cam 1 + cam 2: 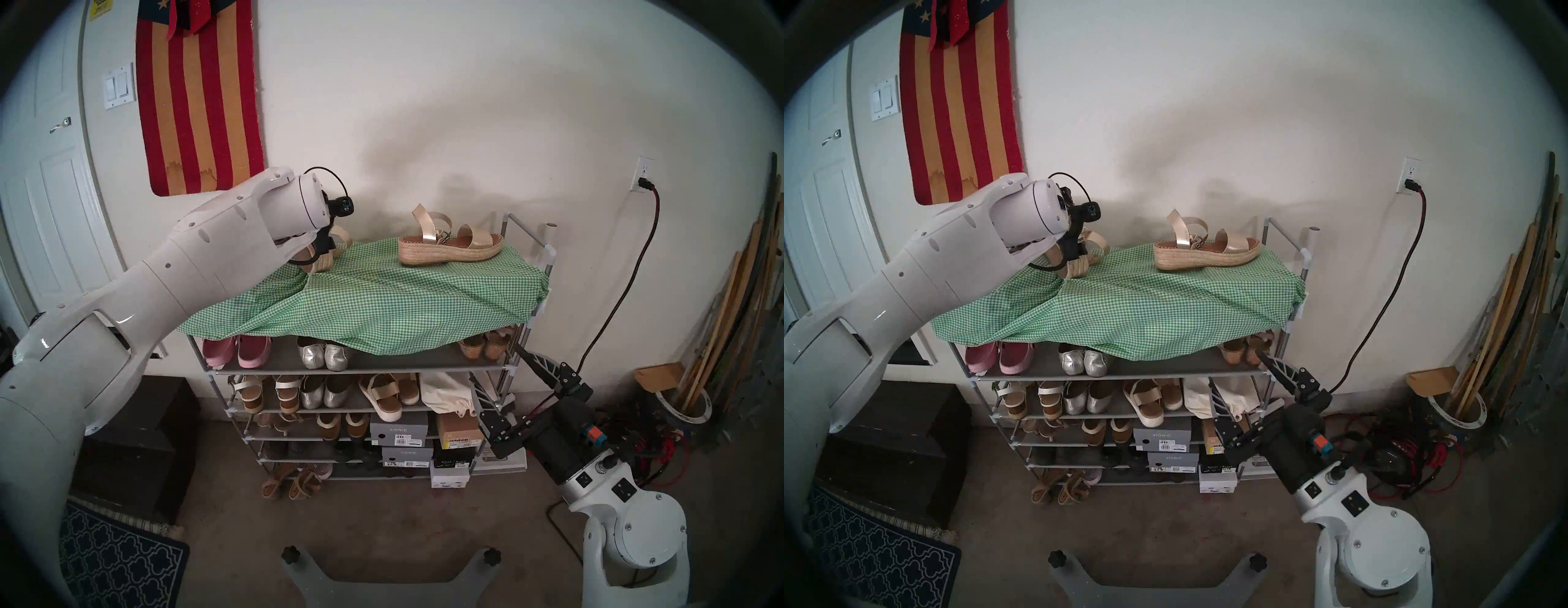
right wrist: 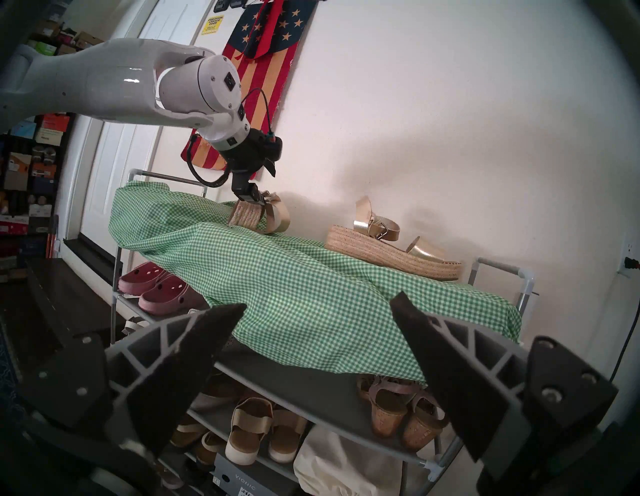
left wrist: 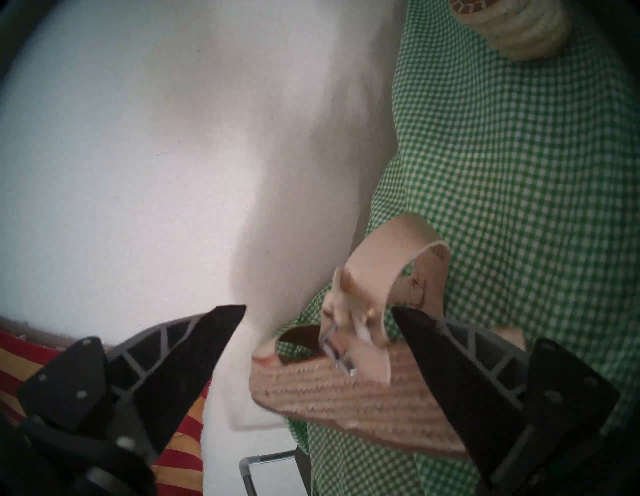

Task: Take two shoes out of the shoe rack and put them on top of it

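L end effector [image 3: 318, 308] at far-left of the shoe rack [image 1: 403, 361] top. Fingers spread wide, clamped on nothing. Left sandal [image 3: 346, 384] lies between them, close against one finger. Looks set down, not carried: it lies on its side on the green check cloth [image 1: 382, 297] draped over the top surface. Right sandal [image 1: 449, 246] stands level at far-right of the same surface, toe toward the side rail, well apart from its mate. Both now up top, so task reads near done; only L arm's pull-back left, I'd say. R end effector [image 2: 317, 301] is low by the rack's right post, fingers apart & empty, prob parked clear.

Hard to see: head views hide L fingers behind the wrist. Can't tell if a finger touches the sole. Cloth hides the top shelf. Right sandal is cut off at wrist view's edge. Bottom tiers dim but readable.
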Action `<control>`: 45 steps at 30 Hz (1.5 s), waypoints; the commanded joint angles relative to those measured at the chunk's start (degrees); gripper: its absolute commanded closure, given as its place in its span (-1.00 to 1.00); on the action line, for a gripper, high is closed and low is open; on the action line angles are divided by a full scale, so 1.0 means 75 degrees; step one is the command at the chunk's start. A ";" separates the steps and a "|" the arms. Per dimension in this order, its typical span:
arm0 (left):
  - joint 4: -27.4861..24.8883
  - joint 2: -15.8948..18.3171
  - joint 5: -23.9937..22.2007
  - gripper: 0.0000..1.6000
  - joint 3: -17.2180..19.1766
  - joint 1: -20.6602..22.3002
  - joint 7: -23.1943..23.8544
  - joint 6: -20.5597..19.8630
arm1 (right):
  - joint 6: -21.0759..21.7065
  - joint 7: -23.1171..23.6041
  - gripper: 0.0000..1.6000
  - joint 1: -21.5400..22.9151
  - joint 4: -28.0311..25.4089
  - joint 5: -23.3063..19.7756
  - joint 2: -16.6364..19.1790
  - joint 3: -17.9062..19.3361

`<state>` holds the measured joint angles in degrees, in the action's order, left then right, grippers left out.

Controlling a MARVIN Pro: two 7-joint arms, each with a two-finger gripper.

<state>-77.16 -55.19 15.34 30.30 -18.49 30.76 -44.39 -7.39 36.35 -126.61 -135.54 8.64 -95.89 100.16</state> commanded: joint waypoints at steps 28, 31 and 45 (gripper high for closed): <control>-0.2182 0.3249 -0.1951 -1.00 0.1446 -0.1532 0.2096 -0.0441 | -0.0001 0.0004 -1.00 0.0006 -0.0004 -0.0002 -0.0005 -0.0017; -0.2059 0.3453 -0.2102 -1.00 0.1314 -0.1790 0.2097 -0.0518 | -0.0002 0.0004 -1.00 0.0006 -0.0004 0.0000 -0.0005 -0.0016; -0.1856 0.4043 -0.2888 -1.00 0.1309 -0.2864 0.1908 -0.0523 | -0.0002 0.0003 -1.00 0.0006 -0.0004 0.0005 -0.0006 -0.0016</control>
<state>-91.66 -28.04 -3.70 40.16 -34.76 45.37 -48.08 -7.43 36.35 -126.61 -135.54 8.75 -95.90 100.16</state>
